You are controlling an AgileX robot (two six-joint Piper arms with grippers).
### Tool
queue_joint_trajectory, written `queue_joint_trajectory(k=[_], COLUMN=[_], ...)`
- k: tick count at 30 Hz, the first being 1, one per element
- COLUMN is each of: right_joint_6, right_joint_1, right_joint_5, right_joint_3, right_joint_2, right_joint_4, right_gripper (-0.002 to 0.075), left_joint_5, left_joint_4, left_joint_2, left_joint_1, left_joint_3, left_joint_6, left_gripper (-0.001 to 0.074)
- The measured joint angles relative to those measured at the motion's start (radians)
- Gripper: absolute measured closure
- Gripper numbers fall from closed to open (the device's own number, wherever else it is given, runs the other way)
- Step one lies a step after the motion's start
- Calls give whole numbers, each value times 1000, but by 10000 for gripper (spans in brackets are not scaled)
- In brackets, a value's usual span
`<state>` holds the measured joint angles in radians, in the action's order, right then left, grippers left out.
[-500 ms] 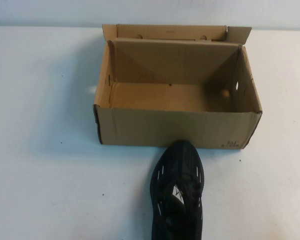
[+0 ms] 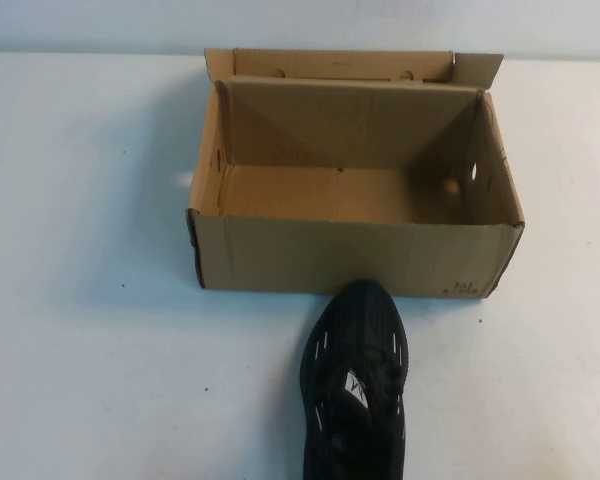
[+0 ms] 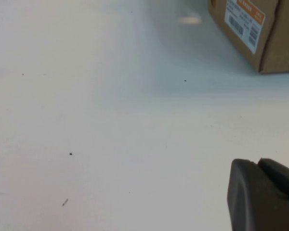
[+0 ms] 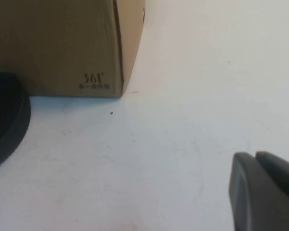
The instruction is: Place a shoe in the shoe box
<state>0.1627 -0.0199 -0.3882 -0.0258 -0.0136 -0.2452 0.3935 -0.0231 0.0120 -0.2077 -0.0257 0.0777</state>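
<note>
Plainly black shoe (image 2: 355,385) — white dashes (tongue label white), outside box (image 2: 350,255); left gripper (image 3: 260,195), right gripper (image 4: 260,190) closed.

"361°" printed on the shoe box (image 4: 62,43) near its corner, white barcode sticker (image 3: 244,24) on its end, unreadable

White table (image 2: 90,330), a few dark specks (image 3: 70,154) on its surface

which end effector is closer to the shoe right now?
Right, likely. The right end effector, shut, hangs over bare table with the shoe in its view. The left end effector, shut, sees only the shoe box corner.
</note>
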Motion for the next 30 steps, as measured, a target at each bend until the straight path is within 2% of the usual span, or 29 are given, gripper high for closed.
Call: queue_joint_trajectory(k=[24,30], right_joint_6=[0,0], right_joint_1=[0,0], right_joint_5=[49,116], right_joint_3=[0,0], right_joint_2=[0,0], right_joint_4=[0,-4], right_gripper=[742,742], left_joint_5=[-47,-93], left_joint_4=[0,0], left_joint_2=[0,0], left_joint_1=[0,0], left_joint_3=[0,0], left_joint_6=[1,1], left_gripper=[738,738])
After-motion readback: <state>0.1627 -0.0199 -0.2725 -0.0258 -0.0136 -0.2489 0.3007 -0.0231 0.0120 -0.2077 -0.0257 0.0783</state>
